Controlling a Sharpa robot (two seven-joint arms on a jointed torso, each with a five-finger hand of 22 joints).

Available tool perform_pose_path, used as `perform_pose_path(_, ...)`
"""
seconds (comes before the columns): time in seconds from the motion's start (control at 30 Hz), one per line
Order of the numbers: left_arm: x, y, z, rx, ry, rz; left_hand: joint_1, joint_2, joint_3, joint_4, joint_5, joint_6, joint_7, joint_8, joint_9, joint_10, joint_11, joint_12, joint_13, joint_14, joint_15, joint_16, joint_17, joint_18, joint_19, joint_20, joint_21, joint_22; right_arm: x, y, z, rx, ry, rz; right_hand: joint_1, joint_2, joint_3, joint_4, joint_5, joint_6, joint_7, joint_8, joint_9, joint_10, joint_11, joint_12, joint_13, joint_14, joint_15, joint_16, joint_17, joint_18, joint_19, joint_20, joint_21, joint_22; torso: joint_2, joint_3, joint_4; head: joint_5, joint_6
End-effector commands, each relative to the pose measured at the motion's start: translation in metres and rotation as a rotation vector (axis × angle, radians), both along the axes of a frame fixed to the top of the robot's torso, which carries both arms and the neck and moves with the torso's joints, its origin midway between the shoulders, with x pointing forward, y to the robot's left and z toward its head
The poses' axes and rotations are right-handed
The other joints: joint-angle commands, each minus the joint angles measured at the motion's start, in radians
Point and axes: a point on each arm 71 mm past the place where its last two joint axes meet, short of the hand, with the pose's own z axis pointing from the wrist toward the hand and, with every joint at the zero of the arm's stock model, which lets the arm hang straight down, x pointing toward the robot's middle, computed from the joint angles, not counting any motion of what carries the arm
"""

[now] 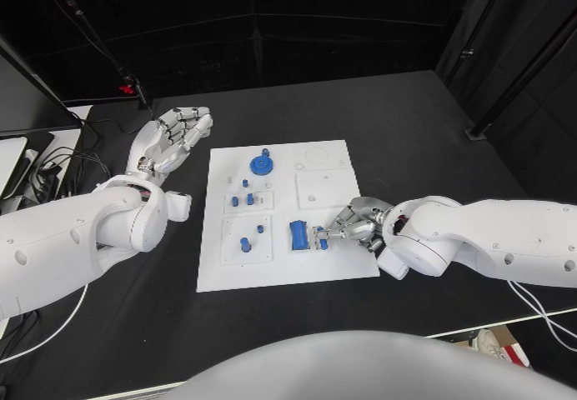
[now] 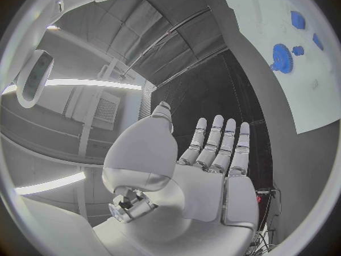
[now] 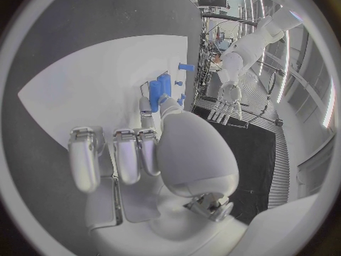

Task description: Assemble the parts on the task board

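A: How far along is it, starting from the big things?

B: The black table (image 1: 397,117) carries the white task board (image 1: 331,262), a flat matt plate with several raised square panels. Some parts already look seated: the blue gear (image 1: 261,162) stands at the board's far edge, small blue pegs (image 1: 245,198) sit in the middle-left panel, and another blue piece (image 1: 244,244) stands in the near-left panel. The two panels on the far right look bare, so I'd judge the job partly done, perhaps around half.

A: And the hands?

B: The right hand (image 1: 356,225) is at the board's near-right part, thumb and a finger closed on a small blue part (image 1: 321,238) just beside the upright blue block (image 1: 298,233); the remaining fingers are curled back. I can't tell whether that part is already touching the board. The left hand (image 1: 174,137) hangs over the table left of the board, half-open, fingers gently curved and slightly apart, holding nothing.

A: Materials?

B: Parts look like smooth hard plastic: the gear toothed and round, the block rounded and oblong, the pegs tiny cylinders. The hands are silvery metal, the arms glossy white shell.
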Motion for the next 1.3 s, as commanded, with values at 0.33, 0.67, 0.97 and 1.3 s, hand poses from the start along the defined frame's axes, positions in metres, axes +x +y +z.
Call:
perform_pose_path(0.33, -0.0011, -0.0029, 0.0051, -0.024, -0.057, -0.023, -0.002, 0.011, -0.007, -0.001, 0.004, -0.007, 0.149, 0.006, -0.001, -0.004, 0.000, 0.007, -0.002, 0.008, 0.000, 0.005, -0.001, -0.018, -0.004, 0.003, 0.003, -0.001, 0.0011, 0.0027, 0.0004, -0.047, -0.024, 0.052, -0.015, 0.001, -0.009, 0.008, -0.006, 0.007, 0.001, -0.006, -0.001, 0.106, -0.002, 0.000, 0.263, 0.104, -0.005, 0.002, 0.263, -0.007, 0.106, -0.002, 0.003, 0.263, 0.000, -0.0001, -0.0007, 0.000, 0.000)
perform_pose_path(0.67, -0.0011, -0.0029, 0.0050, -0.024, -0.056, -0.024, -0.002, 0.012, -0.008, -0.001, 0.004, -0.008, 0.149, 0.006, -0.001, -0.004, 0.000, 0.007, -0.002, 0.008, 0.000, 0.006, -0.002, -0.018, -0.004, 0.003, 0.003, -0.001, 0.0025, 0.0044, 0.0008, -0.071, -0.045, 0.067, -0.024, 0.002, -0.024, 0.018, -0.013, 0.011, 0.002, -0.008, 0.001, 0.106, -0.002, 0.000, 0.263, 0.104, -0.005, 0.002, 0.263, -0.007, 0.106, -0.002, 0.003, 0.263, -0.001, -0.0001, -0.0008, 0.006, 0.000)
perform_pose_path(0.97, -0.0011, -0.0023, 0.0049, -0.024, -0.054, -0.023, -0.001, 0.013, -0.008, -0.001, 0.005, -0.008, 0.149, 0.007, -0.002, -0.004, 0.000, 0.008, -0.002, 0.008, 0.000, 0.006, -0.003, -0.018, -0.004, 0.003, 0.003, -0.002, 0.0030, 0.0050, 0.0008, -0.084, -0.052, 0.074, -0.027, 0.002, -0.039, 0.022, -0.028, 0.016, 0.001, -0.002, 0.006, 0.106, -0.002, 0.000, 0.263, 0.104, -0.005, 0.002, 0.263, -0.007, 0.106, -0.002, 0.003, 0.263, 0.000, -0.0004, -0.0013, 0.005, 0.000)
perform_pose_path(1.3, -0.0010, -0.0023, 0.0048, -0.023, -0.053, -0.023, -0.001, 0.013, -0.008, -0.001, 0.005, -0.008, 0.149, 0.007, -0.002, -0.004, 0.000, 0.008, -0.002, 0.008, 0.000, 0.006, -0.003, -0.018, -0.004, 0.003, 0.003, -0.002, 0.0035, 0.0053, -0.0001, -0.090, -0.045, 0.074, -0.016, 0.002, -0.049, 0.017, -0.031, 0.026, -0.005, 0.011, 0.016, 0.106, -0.007, 0.000, 0.263, 0.104, -0.008, 0.002, 0.263, -0.007, 0.106, -0.004, 0.003, 0.263, 0.000, 0.0000, -0.0008, 0.001, 0.000)
